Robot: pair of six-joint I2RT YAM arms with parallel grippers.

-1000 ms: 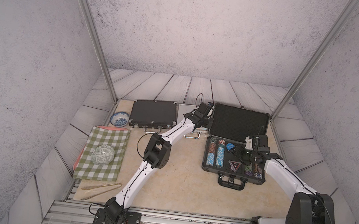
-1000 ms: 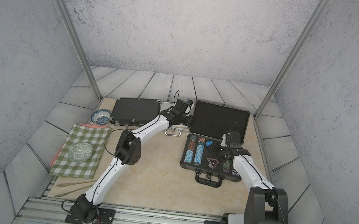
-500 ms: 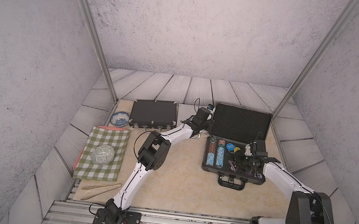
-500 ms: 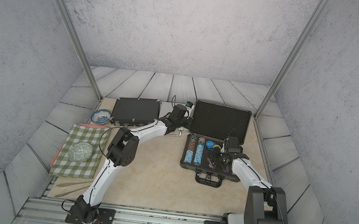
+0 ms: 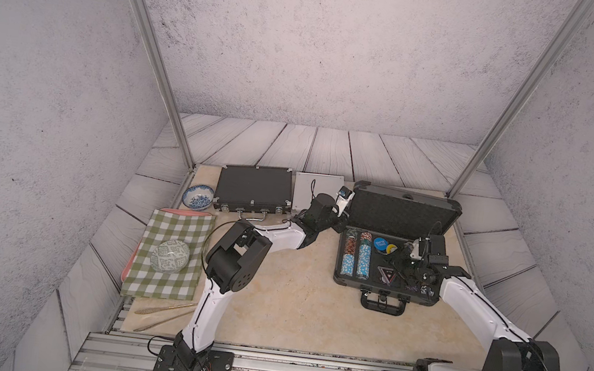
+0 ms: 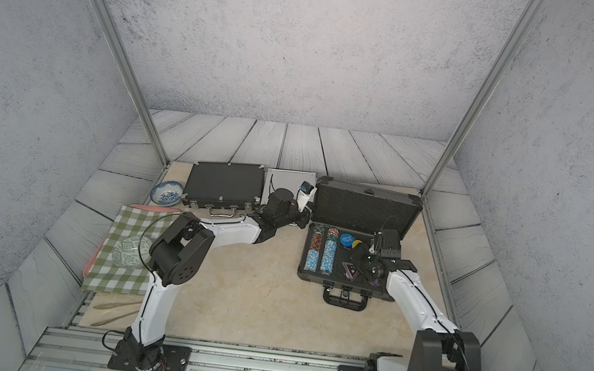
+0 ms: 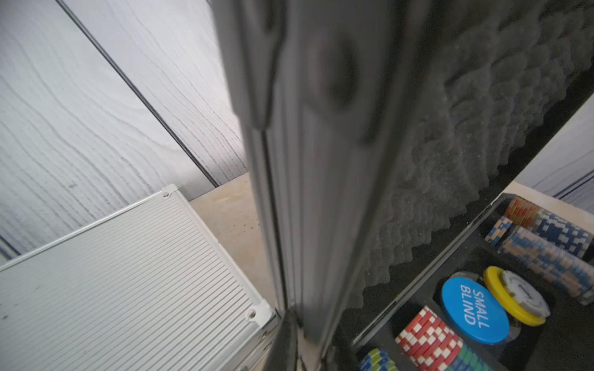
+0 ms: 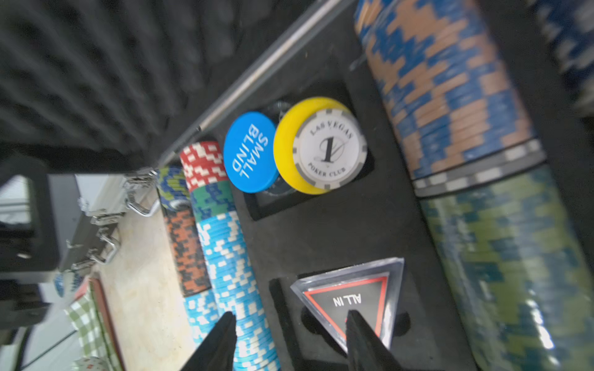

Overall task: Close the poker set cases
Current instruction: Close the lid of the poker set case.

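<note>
Green-checked cloth (image 5: 175,283) lies farthest left on the table (image 5: 292,301). A patterned dish (image 5: 170,255) sits on it and a blue bowl (image 5: 198,196) stands just behind it. Next along the back comes the black case (image 5: 254,189), lying flat and closed, handle toward me. Just beside it on the right lies the silver case (image 5: 316,189), closed too, ribbed top up.

My left arm reaches across in front of those two. My left gripper (image 5: 343,209) is at the left edge of the raised lid (image 5: 400,212) of the grey case (image 5: 349,283). My left wrist view is filled with that blurred edge, and my jaws are pinched on it.

The grey case is open at the right of the table, its base flat with the handle toward me. The lid stands up behind, foam facing forward. Chips (image 5: 356,255) lie in rows in the base. My right gripper (image 8: 289,340) hangs low over the base. Its fingers are apart with nothing between them, just above the triangular ALL IN marker (image 8: 350,295).
</note>
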